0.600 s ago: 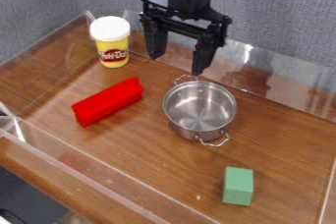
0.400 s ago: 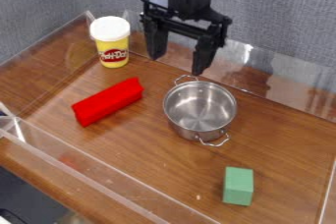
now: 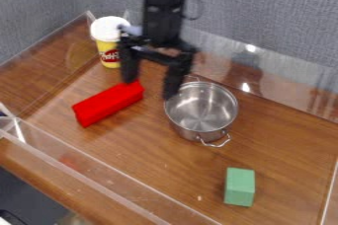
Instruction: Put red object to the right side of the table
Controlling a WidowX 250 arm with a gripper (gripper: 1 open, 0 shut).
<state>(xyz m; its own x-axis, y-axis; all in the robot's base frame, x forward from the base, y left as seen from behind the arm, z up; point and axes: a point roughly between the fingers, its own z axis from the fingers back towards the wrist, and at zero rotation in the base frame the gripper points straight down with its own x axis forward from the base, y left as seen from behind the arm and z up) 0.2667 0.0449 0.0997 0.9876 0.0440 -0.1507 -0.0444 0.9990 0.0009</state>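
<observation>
The red object, a bright red elongated block, lies on the table left of centre, angled with its far end toward the pot. My gripper hangs pointing down just behind and to the right of the block's far end, between it and the steel pot. Its two black fingers stand wide apart, open, with nothing between them. The block is not touched.
A steel pot stands right of the gripper, close to one finger. A yellow tub with a red label sits at the back left, partly behind the arm. A small green cube lies front right. Clear acrylic walls border the table.
The gripper has moved from the back of the table forward and to the left, and lower, ending beside the red block's far end. It has stayed open. Nothing else moved.
</observation>
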